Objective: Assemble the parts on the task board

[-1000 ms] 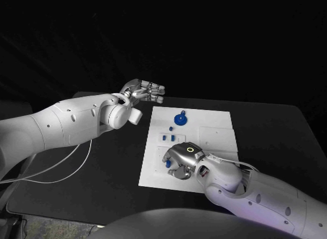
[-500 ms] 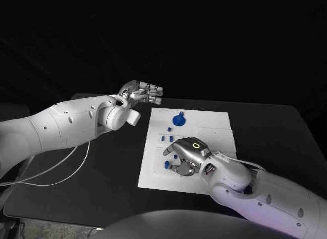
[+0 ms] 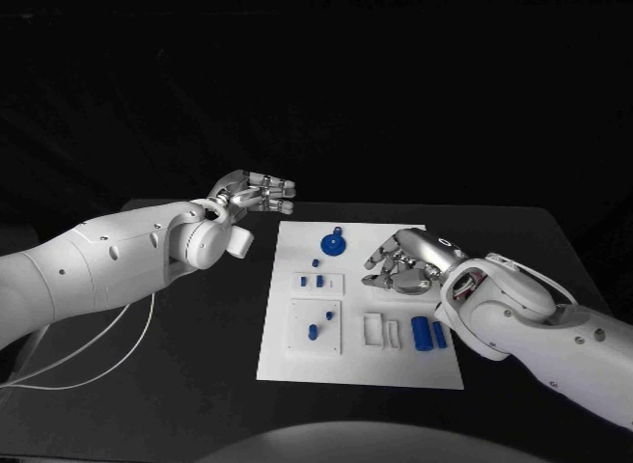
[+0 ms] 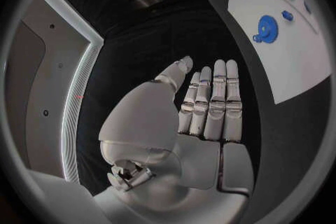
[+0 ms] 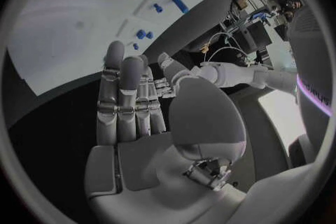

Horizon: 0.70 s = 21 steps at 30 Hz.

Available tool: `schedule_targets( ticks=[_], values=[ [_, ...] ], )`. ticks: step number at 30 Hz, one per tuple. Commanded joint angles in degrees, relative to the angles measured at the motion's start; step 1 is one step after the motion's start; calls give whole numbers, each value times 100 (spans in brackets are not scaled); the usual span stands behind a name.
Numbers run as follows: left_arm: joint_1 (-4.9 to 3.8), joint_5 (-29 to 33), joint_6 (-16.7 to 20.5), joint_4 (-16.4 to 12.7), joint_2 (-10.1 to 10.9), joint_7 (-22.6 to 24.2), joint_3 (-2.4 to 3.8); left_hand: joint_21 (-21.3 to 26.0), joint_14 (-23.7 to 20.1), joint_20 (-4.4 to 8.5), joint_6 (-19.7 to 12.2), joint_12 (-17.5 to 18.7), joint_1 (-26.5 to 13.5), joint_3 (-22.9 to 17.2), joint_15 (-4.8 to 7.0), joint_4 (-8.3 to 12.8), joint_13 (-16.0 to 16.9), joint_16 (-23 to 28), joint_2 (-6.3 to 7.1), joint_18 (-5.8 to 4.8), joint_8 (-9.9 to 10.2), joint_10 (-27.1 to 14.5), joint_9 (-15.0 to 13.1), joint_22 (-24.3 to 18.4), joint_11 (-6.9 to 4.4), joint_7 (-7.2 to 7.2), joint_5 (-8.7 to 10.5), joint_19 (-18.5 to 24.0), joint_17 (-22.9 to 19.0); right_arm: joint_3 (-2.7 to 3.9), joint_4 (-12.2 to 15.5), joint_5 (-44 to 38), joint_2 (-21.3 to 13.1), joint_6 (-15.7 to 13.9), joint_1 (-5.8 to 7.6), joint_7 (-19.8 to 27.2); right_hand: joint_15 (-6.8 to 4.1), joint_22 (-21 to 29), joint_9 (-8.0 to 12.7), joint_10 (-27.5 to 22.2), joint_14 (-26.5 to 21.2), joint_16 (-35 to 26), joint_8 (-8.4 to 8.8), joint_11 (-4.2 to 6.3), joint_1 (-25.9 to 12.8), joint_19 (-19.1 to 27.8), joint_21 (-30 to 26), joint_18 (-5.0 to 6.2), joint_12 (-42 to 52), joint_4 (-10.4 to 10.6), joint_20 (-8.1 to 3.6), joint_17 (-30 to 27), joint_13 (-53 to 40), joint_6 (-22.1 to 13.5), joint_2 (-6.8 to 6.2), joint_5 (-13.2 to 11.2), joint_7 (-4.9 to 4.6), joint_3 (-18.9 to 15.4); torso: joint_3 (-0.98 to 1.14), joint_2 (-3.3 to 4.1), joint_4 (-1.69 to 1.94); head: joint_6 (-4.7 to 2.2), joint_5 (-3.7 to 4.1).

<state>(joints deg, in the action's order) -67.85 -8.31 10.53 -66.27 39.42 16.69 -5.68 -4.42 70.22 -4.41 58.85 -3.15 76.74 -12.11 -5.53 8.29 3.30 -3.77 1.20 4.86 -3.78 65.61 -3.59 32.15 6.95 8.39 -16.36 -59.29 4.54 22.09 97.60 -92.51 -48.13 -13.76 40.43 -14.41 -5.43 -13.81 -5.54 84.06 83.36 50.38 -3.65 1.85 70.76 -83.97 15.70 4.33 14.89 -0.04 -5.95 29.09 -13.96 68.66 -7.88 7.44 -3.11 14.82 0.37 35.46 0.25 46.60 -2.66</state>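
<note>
Where the black table (image 3: 539,251) lies, darkness surrounds — task board (image 3: 400,367) centred.

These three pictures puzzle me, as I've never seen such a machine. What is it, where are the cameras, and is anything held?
It is a robot with two white arms ending in silver hands, at a black table. The square picture looks down from its head; each round one comes from a camera behind one wrist. The left hand hovers beyond the white task board, fingers apart, holding nothing. The right hand hangs over the board's right side, also holding nothing. On the board lie small blue parts: a round gear at the far end and a cylinder nearer the robot.
</note>
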Motion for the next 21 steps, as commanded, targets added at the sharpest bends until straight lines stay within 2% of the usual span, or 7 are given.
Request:
schedule_targets(
  ticks=[1,2,9,12,13,18,21],
  values=[
    [10,8,-100,4,2,99,2,28,-37,8,1,-24,-35,7,13,-53,5,13,19,-33,11,19,0,-26,-18,-4,24,-46,9,50,-103,1366,-193,528,37,-284,-83,-44,-147,-203,-29,319,-7,99,-95,-249,318,-117,1320,182,-124,273,-1424,53,90,56,51,-188,10,-48,-22,-39,100],
    [15,6,-103,7,3,106,2,31,-35,9,15,-39,-33,7,20,-59,9,13,13,-36,7,125,-1,-38,-54,-12,26,-47,10,62,-131,1475,-252,620,46,-371,-92,-55,-304,-881,-181,576,-14,107,-94,-206,548,-132,2380,278,-149,555,-2780,4,73,70,34,-174,12,-59,-28,-41,122],
    [69,1,-216,58,-3,251,-2,52,-29,-5,24,-30,-223,141,13,-196,9,11,117,-85,12,260,-1,-165,-95,-41,75,-68,11,107,-240,1935,-602,1662,88,-1043,-74,73,-956,-719,-216,768,-11,96,-326,-268,797,-42,3412,792,-108,1045,-4428,-50,-29,136,76,-128,22,-106,-52,-29,235],
    [85,-31,-274,77,-10,319,-3,76,-64,-51,21,-32,-214,765,-18,-323,13,11,198,-120,6,283,-4,-436,-85,-54,975,-67,23,111,-243,2038,-656,2014,92,-1232,-83,119,-1301,-659,-215,791,-6,116,-375,-266,875,-52,3401,837,-123,1226,-4649,-45,-12,316,113,-212,16,-124,-62,-6,264],
    [91,-41,-299,88,-17,346,-3,61,-77,-56,17,-38,-106,1236,-24,-403,17,11,95,-126,4,288,-5,-657,-79,-52,1037,-98,47,112,-236,2036,-675,2152,93,-1339,-82,151,-1459,-642,-204,780,-6,115,-404,-266,894,-50,3363,891,-122,1292,-4725,-74,-11,315,109,-221,12,-134,-71,18,271],
    [112,-67,-351,103,-30,402,-3,48,-83,-53,-3,-33,98,1937,-23,-474,16,11,-142,-144,1,319,-7,-1270,-78,-42,1013,-214,109,114,-201,1936,-715,2362,92,-1955,-100,198,-1811,-582,-177,821,-16,129,-460,-269,979,-51,3260,1016,-139,1501,-4818,-64,29,383,131,-223,13,-155,-84,53,282],
    [121,-75,-358,111,-32,420,-3,38,-91,-54,-15,-40,109,2033,-28,-477,19,11,-174,-149,5,280,-4,-1527,-68,-35,986,-266,118,113,-209,2021,-728,2382,91,-2283,-105,219,-1976,-545,-173,833,-9,144,-568,-267,1034,-89,3223,918,-151,1603,-4857,-88,-13,78,148,202,7,-164,-79,73,290]
  ],
)
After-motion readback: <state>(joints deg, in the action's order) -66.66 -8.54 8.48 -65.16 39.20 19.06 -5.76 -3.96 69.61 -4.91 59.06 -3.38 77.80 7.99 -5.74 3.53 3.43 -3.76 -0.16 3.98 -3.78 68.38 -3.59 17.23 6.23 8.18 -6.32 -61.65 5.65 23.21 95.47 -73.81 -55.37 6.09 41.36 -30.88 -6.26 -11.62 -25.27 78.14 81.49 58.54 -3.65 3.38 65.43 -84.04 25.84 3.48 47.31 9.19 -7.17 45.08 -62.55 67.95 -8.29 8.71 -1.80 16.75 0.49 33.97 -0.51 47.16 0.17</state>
